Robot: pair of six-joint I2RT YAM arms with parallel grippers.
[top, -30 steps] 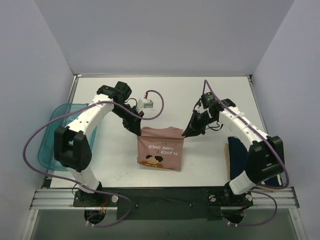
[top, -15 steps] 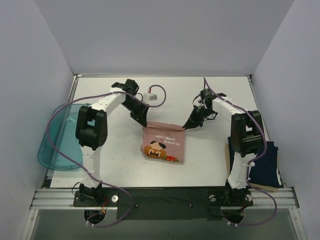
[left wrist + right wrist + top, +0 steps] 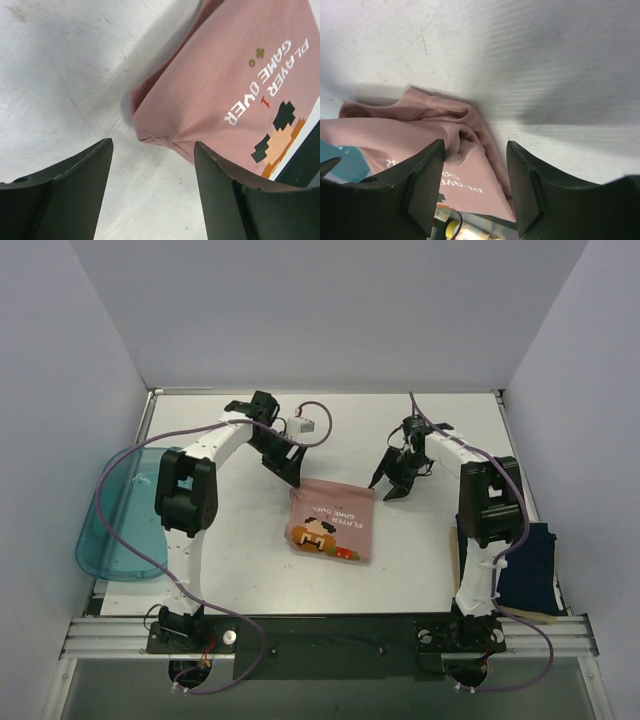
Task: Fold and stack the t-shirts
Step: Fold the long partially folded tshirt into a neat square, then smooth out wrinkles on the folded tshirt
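Observation:
The dusty pink t-shirt (image 3: 332,522) lies folded mid-table with its print facing up. My left gripper (image 3: 291,471) stands open just beyond the shirt's far left corner. In the left wrist view the pink t-shirt (image 3: 225,85) has its corner right ahead of my open left gripper (image 3: 152,145), with mostly bare table between the fingers. My right gripper (image 3: 389,486) stands open at the far right corner. There the bunched hem of the pink t-shirt (image 3: 427,127) lies loose under my right gripper (image 3: 475,146). The dark navy t-shirt (image 3: 527,565) rests at the near right.
A translucent teal tray (image 3: 118,520) hangs over the table's left edge. The navy shirt sits on a tan board (image 3: 535,612) by the right arm's base. White walls enclose the table on three sides.
Both grippers have opened and let go of the pink shirt's far corners. The shirt has settled flat on the table, and the arms have moved down and forward.

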